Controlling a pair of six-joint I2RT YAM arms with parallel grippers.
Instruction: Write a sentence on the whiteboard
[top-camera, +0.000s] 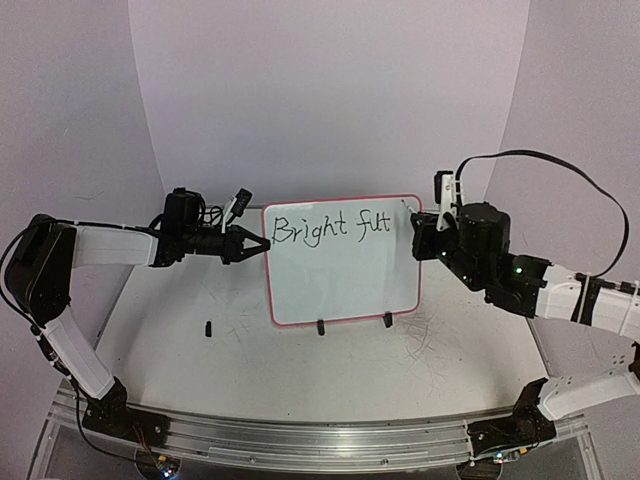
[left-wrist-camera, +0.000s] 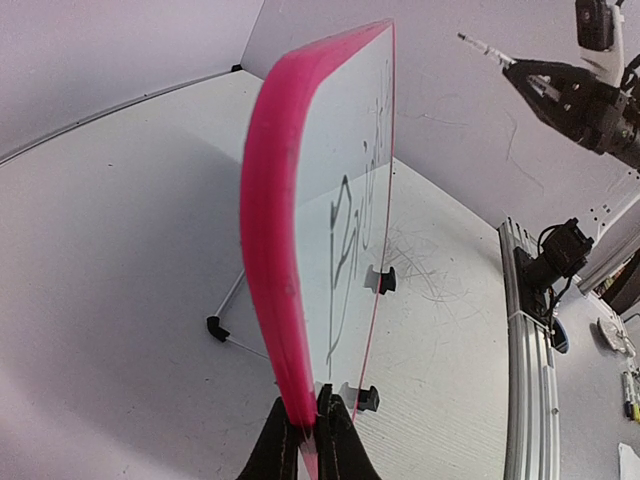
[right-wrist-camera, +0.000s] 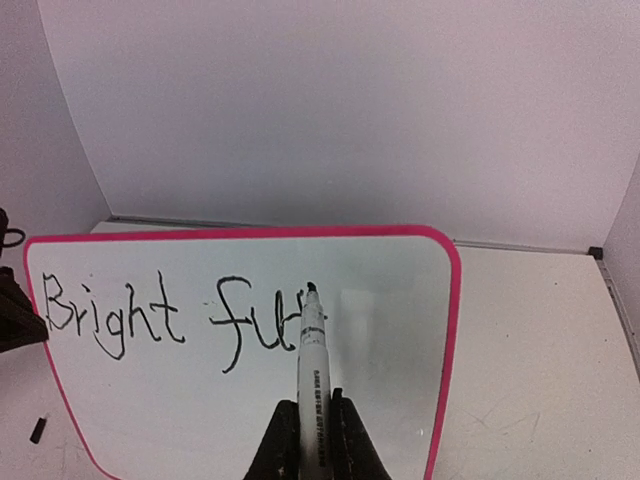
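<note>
The whiteboard (top-camera: 345, 275), white with a pink-red frame, stands upright on two black clip feet. The sentence (top-camera: 328, 227) in black reads "Bright fut" along its top; it also shows in the right wrist view (right-wrist-camera: 170, 315). My left gripper (top-camera: 258, 243) is shut on the board's left edge (left-wrist-camera: 275, 300), the jaws pinching the frame (left-wrist-camera: 308, 425). My right gripper (right-wrist-camera: 312, 425) is shut on a white marker (right-wrist-camera: 313, 370), whose black tip is at the "t" of "fut". In the top view the right gripper (top-camera: 425, 225) is at the board's upper right corner.
A small black piece (top-camera: 208, 328) lies on the table left of the board. The tabletop in front of the board (top-camera: 440, 335) carries faint pen scribbles. A metal rail (top-camera: 320, 440) runs along the near edge. White walls stand behind.
</note>
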